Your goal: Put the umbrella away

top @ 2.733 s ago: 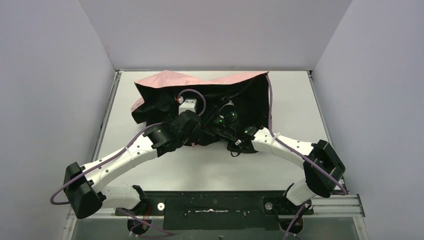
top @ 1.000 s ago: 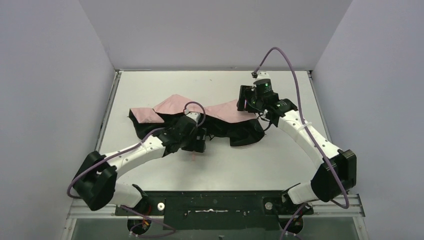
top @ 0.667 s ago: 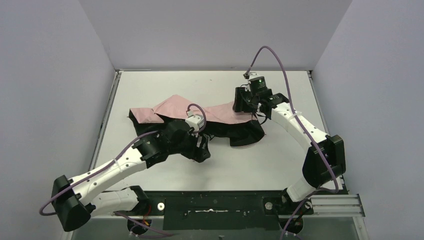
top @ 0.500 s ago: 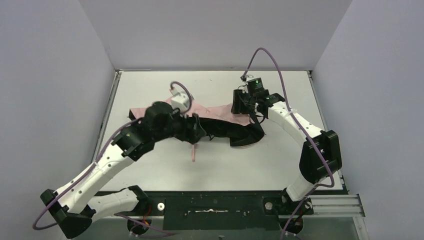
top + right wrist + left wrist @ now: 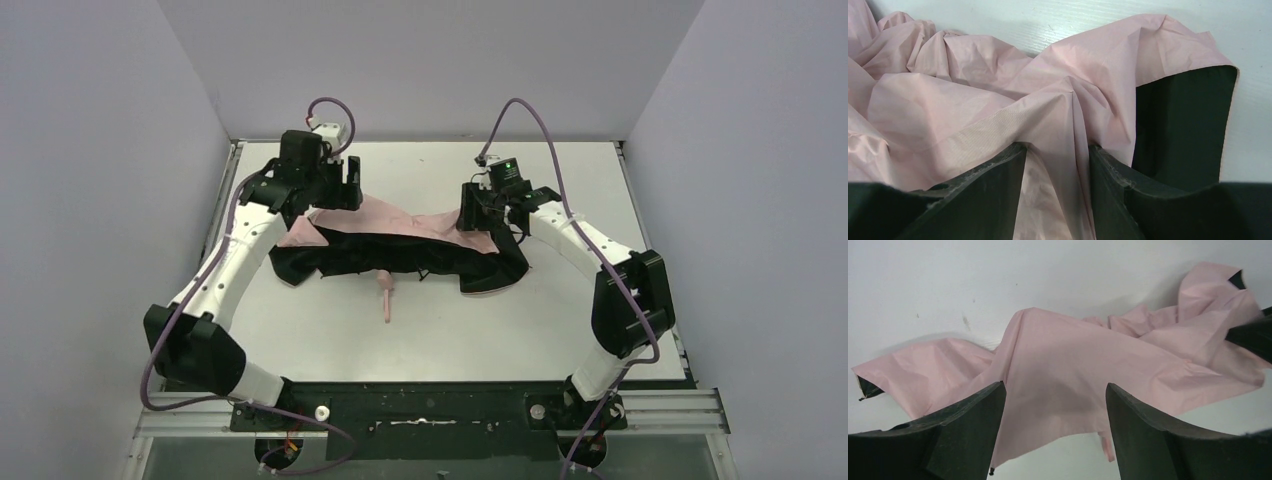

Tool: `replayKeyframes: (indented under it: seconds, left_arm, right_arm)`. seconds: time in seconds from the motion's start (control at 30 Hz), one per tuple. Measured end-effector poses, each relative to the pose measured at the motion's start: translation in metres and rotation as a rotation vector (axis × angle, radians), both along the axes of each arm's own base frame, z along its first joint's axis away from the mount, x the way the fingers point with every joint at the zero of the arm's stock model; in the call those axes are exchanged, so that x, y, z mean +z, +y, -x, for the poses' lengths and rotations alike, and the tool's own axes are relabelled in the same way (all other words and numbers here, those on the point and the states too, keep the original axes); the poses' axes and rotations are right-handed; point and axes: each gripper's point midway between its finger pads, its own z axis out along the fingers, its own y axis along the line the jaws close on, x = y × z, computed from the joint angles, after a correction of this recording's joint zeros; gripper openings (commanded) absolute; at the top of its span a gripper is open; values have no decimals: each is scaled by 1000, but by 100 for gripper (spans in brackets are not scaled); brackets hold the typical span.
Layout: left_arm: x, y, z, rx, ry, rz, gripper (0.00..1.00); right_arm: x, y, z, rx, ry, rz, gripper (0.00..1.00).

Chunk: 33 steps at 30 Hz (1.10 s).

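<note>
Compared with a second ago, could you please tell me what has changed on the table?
The left pincer left the near middle of the umbrella and swung to its far-left end, now open above the fabric. The right pincer stayed at the right end, straddling a fold. The umbrella stayed collapsed flat, and its pink handle, now uncovered, points toward the arm bases.
</note>
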Motion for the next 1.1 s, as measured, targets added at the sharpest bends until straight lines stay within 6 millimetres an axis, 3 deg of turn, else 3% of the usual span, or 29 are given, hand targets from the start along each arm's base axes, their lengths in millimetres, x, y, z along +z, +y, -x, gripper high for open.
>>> replayKeyframes:
  seconds: [0.13, 0.33, 0.57, 0.73, 0.93, 1.03, 1.1]
  left_arm:
    - [-40, 7, -10, 1, 91, -55, 70]
    - [-94, 3, -13, -21, 196, -77, 60]
    - [-159, -14, -14, -61, 322, -28, 58]
    - [-176, -34, -20, -89, 341, 19, 58]
    - [-191, -77, -11, -183, 362, 22, 64]
    - [-187, -87, -6, -209, 362, 40, 72]
    - [-180, -82, -8, -199, 356, 59, 76]
  right_arm:
    - [-1, 2, 1, 6, 7, -9, 46]
    - [-4, 10, 1, 21, 13, -31, 43]
    - [-29, 34, -1, 27, 49, -60, 42]
    - [-43, 56, -1, 33, 60, -96, 42]
    - [-56, 78, 4, 69, 78, -135, 50]
    - [-53, 78, 5, 77, 72, -136, 58]
    - [-45, 70, 8, 77, 65, -128, 63]
